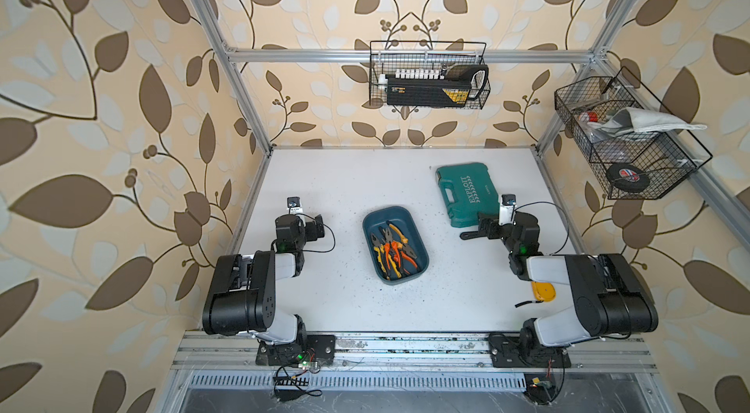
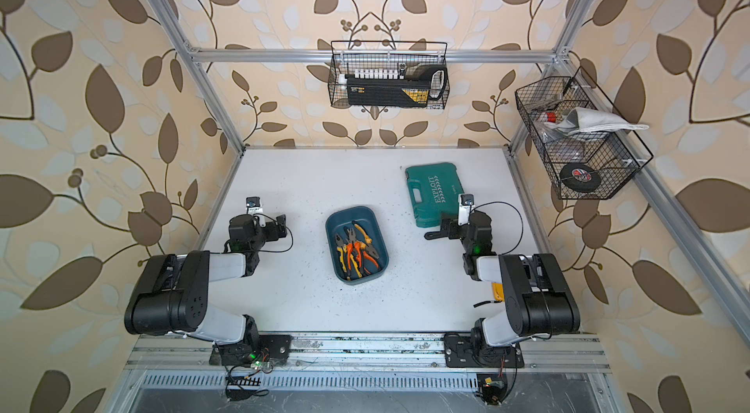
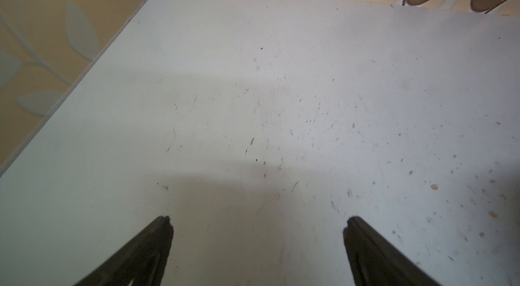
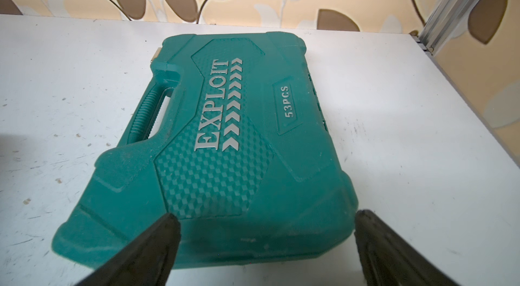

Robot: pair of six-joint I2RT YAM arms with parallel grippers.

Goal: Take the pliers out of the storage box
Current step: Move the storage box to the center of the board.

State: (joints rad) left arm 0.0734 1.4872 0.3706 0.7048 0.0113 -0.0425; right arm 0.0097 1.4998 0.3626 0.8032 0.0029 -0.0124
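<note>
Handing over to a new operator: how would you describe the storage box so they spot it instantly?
On the white table, look near its centre. The storage box is the shallow, lidless blue-teal tray holding the pliers; the green EXPLOIT case farther back is closed, with a handle.

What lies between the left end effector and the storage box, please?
Only bare, speckled white tabletop lies between the left end effector and the storage box. Both top views show that stretch with nothing on it.
</note>
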